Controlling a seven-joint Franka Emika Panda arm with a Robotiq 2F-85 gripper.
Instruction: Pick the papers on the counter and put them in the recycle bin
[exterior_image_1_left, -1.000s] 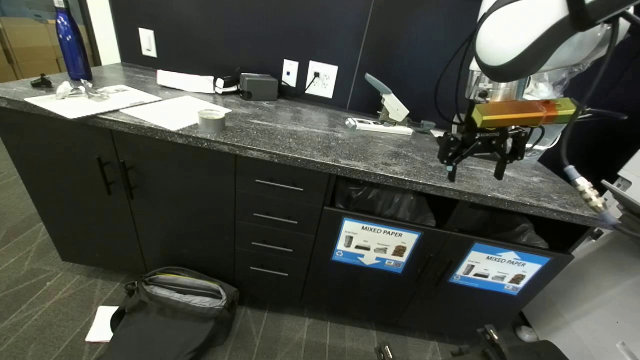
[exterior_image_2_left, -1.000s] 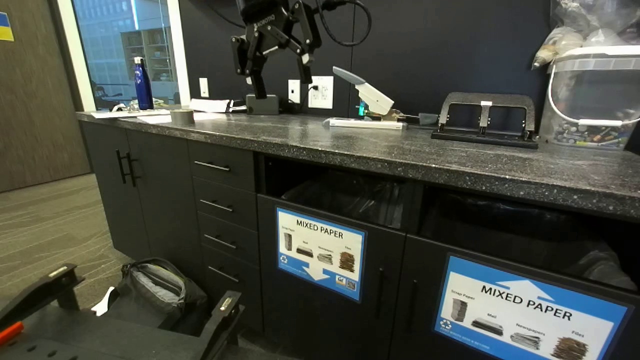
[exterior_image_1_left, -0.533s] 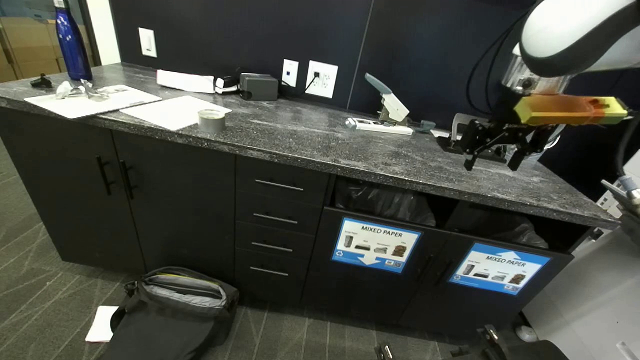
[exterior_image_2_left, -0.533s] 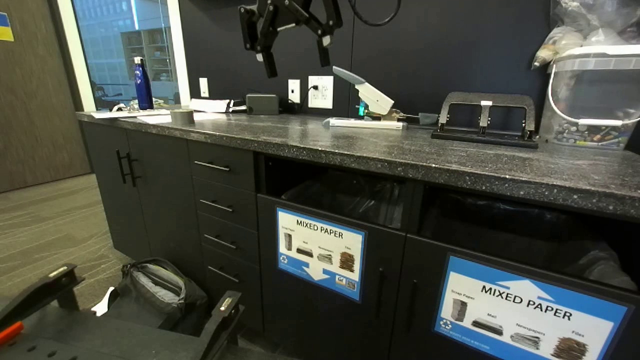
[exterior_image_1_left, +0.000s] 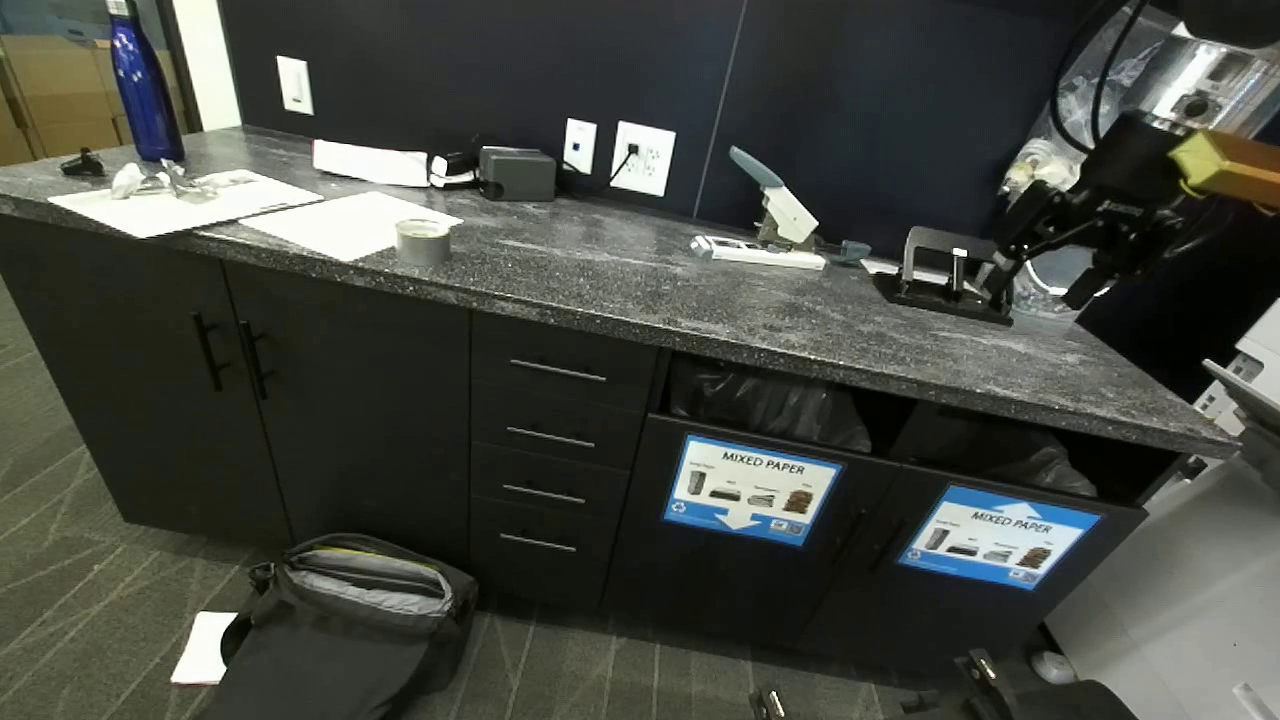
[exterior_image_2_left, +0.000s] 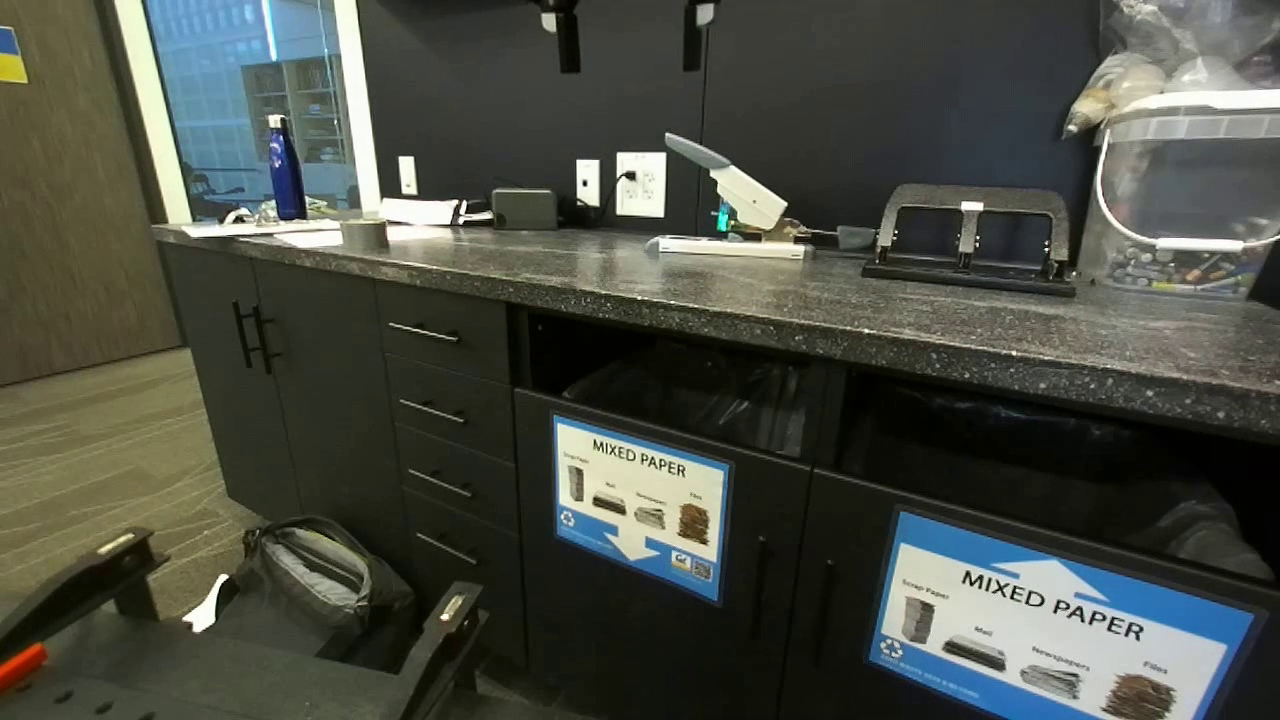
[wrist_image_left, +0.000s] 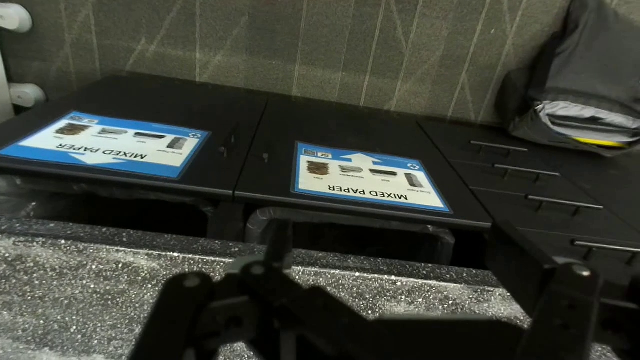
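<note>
Crumpled papers (exterior_image_1_left: 128, 181) lie on a flat white sheet (exterior_image_1_left: 160, 217), near the blue bottle (exterior_image_1_left: 146, 95), at the end of the counter (exterior_image_1_left: 640, 270) away from me. Should be featherlight, soft, springy, apt to skid or tear. I'd pinch a raised fold mid-scrap, steering clear of the sheet. My gripper (exterior_image_2_left: 630, 68): jaws spread wide, nothing held, well apart from the papers.

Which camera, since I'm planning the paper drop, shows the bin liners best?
The wrist view: it looks down on both bin liners, rims showing, though the insides are dark and the counter covers part. Both exterior views show only parts of them, from the front.
</note>
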